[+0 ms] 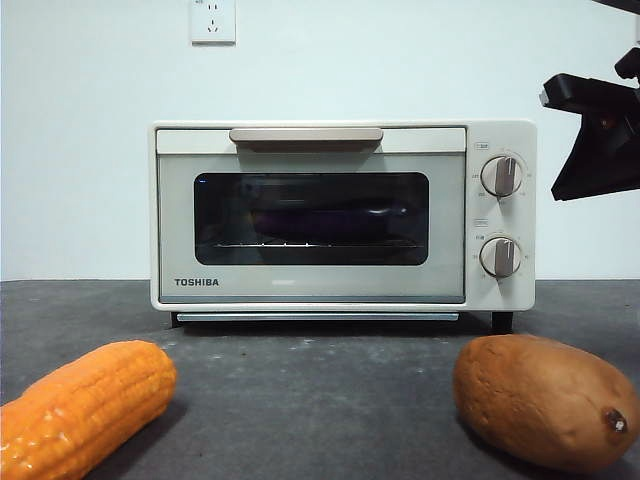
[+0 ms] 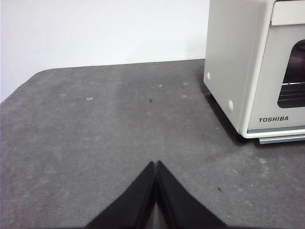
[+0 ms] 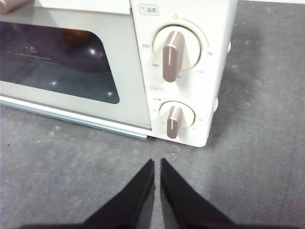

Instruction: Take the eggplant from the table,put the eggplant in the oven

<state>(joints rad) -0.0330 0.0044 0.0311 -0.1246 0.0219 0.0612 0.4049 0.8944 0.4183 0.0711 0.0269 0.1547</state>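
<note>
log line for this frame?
eggplant inside oven | door closed | left gripper shut, idle | right gripper near knobs

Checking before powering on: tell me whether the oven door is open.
No. In the front view the oven door sits flush and shut, handle at top, with a purple shape dimly visible behind the glass.

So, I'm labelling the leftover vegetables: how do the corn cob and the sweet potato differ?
The corn cob is bright orange with rows of kernels; the sweet potato is brown and smooth-skinned. The corn cob is slimmer and lies aslant; the sweet potato is plumper. Both rest on the table before the oven.
</note>
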